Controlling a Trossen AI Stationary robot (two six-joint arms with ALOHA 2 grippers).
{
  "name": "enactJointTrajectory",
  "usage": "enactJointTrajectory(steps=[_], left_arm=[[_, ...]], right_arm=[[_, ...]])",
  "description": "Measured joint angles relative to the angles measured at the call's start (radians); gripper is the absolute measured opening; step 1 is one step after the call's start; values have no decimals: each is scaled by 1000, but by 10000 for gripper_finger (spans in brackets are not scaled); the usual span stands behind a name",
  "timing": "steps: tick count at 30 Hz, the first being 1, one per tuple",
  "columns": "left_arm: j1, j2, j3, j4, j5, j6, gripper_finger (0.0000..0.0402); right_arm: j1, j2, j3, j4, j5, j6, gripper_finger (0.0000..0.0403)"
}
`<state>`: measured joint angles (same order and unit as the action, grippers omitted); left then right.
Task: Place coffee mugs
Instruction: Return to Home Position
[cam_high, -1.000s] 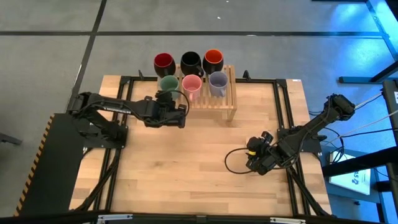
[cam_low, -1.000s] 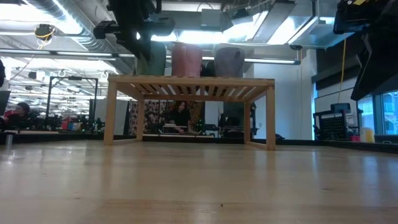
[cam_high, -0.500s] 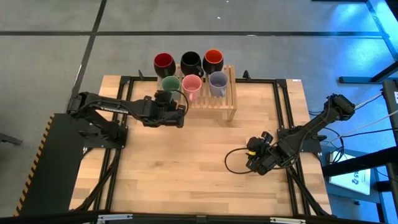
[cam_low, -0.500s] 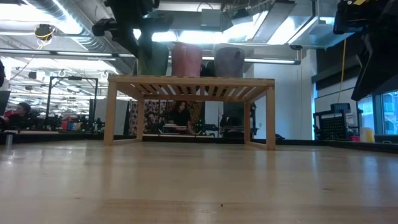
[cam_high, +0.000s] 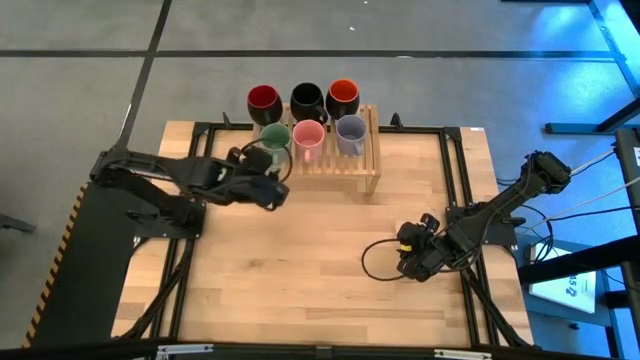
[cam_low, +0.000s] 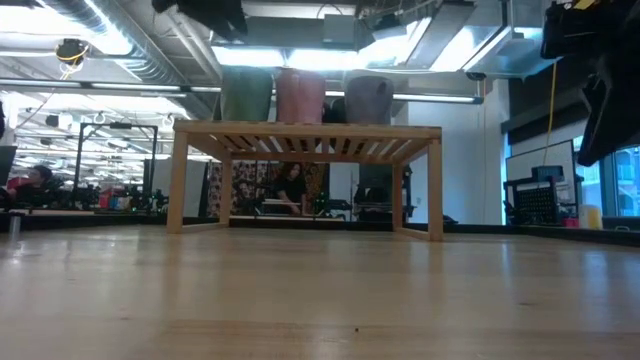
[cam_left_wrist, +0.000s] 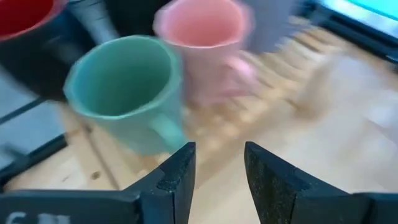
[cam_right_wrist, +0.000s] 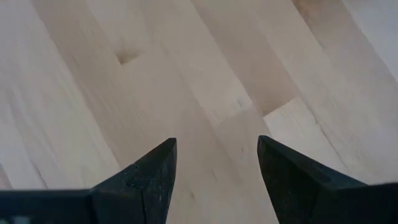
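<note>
Your left gripper hangs near the rack, fingers narrowly apart and empty, arm stretched across the table. Your green mug stands on the rack beside the pink mug. Your right gripper waits open at the table's right.

Six mugs up on the wooden slatted rack at the tabletop's far edge, all upright, mouths open to the ceiling. Back row, left to right: dark red mug, black mug, orange mug. Front row, tucked close: pale green mug, pink mug, lavender mug.
</note>
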<state>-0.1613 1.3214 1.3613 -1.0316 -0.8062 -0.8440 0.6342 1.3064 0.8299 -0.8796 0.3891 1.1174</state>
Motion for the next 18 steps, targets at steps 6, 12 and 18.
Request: enactJointTrajectory(steps=[6,12,18], left_arm=[[-91,-62,-1,15,22,139,127],[-210,-161,-119,187,219,313,102],[-296,-346,-440,597,362,388,33]], right_arm=[[0,0,5,21,21,25,209],[0,-22,70,108,97,-89,209],[-62,-123,69,485,126,-323,166]])
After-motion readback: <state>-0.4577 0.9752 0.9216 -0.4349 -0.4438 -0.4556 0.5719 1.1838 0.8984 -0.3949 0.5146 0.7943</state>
